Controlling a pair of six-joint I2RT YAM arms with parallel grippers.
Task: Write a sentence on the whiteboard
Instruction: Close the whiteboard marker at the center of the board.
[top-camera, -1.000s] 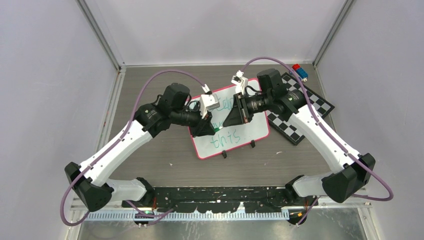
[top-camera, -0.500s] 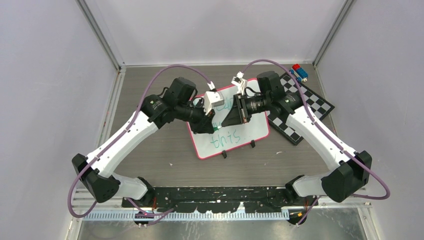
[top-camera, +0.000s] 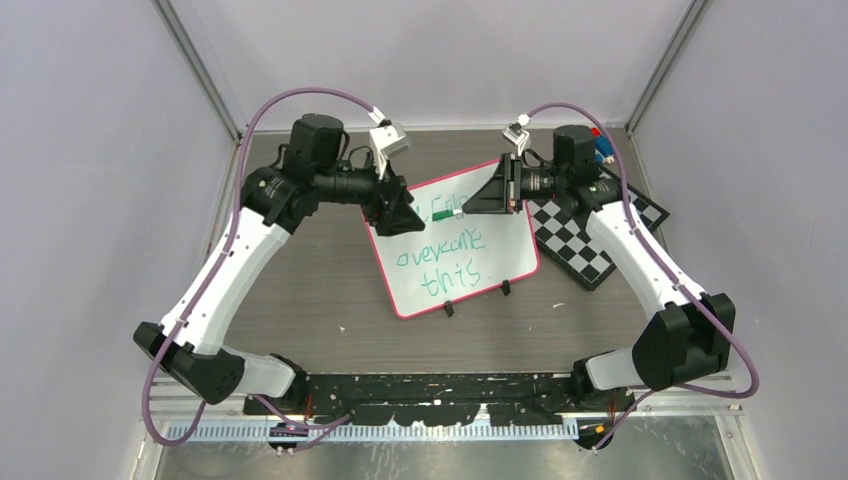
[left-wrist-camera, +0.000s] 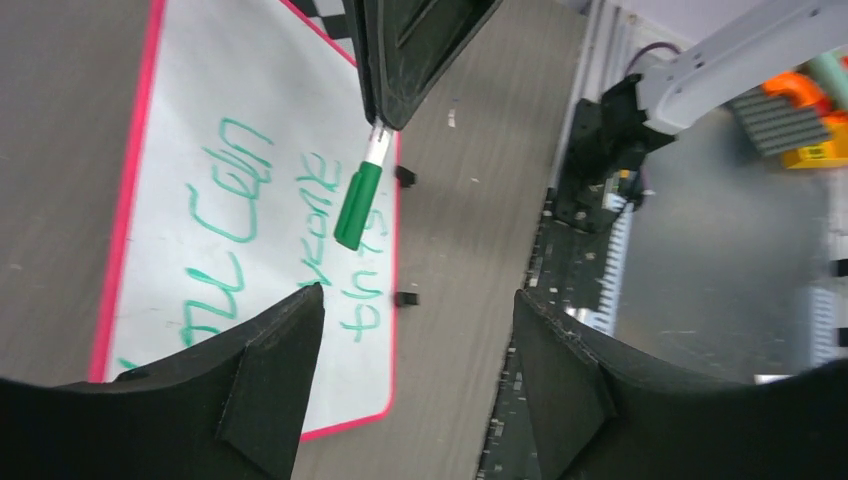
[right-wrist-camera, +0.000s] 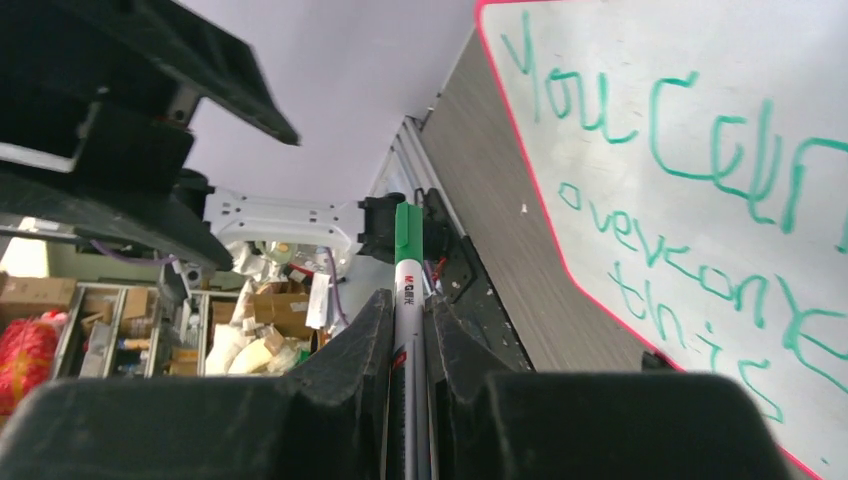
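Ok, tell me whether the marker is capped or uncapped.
Capped: the marker held in the right pincer ends in a green cap; no nib shows.

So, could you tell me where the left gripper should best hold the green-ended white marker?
The green end of the marker: it alone juts free of the shut right gripper. Come from the left, open left gripper straddling it crosswise.
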